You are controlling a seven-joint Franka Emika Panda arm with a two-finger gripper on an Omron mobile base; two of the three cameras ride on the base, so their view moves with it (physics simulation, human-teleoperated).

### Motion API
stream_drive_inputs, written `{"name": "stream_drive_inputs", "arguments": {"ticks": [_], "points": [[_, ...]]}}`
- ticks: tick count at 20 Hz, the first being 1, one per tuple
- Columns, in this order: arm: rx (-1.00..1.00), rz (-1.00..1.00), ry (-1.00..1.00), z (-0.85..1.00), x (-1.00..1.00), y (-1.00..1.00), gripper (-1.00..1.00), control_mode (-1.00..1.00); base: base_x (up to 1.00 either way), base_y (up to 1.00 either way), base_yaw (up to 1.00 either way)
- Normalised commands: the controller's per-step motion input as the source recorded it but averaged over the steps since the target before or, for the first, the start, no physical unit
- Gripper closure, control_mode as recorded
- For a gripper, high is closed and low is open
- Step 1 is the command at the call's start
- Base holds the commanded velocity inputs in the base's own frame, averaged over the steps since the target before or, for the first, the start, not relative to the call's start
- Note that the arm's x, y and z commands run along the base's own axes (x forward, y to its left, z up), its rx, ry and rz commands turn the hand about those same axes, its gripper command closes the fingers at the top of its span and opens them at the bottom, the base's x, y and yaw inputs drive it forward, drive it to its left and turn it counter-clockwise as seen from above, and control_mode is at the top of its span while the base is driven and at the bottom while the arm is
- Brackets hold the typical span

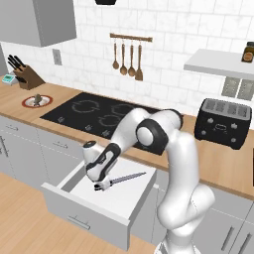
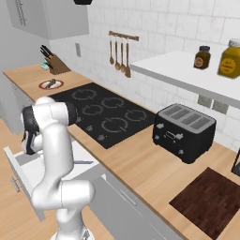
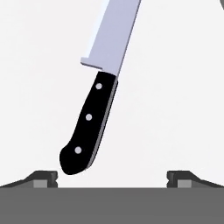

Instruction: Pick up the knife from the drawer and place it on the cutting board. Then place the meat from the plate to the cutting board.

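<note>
The claw (image 3: 112,177) hangs low inside the pulled-out drawer (image 1: 106,198), its fingertips (image 3: 43,178) spread wide and gripping nothing. The knife (image 3: 98,96) lies flat on the drawer's white floor between the fingertips, its black handle nearest the claw and just beside one fingertip. The meat (image 1: 36,98) sits on the plate (image 1: 27,103) at the desk's (image 2: 140,164) far end, well apart from the cutting board (image 2: 211,199).

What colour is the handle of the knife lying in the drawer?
Black with three small silver rivets, on the small silver-bladed kitchen knife; the hand view shows it best.
</note>
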Motion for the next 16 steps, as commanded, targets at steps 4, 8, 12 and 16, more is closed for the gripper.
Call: {"name": "stream_drive_inputs", "arguments": {"ticks": [4, 8, 12, 16], "points": [[0.0, 0.09, 0.0, -0.13, -0.19, -0.16, -1.0, -1.0, 0.0, 0.0, 0.0], [0.0, 0.1, 0.0, -0.06, 0.14, -0.18, -1.0, -1.0, 0.0, 0.0, 0.0], [0.0, 0.06, 0.0, 0.0, 0.54, -0.01, -1.0, -1.0, 0.0, 0.0, 0.0], [0.0, 0.04, 0.0, -0.02, 0.27, 0.1, -1.0, -1.0, 0.0, 0.0, 0.0]]}}
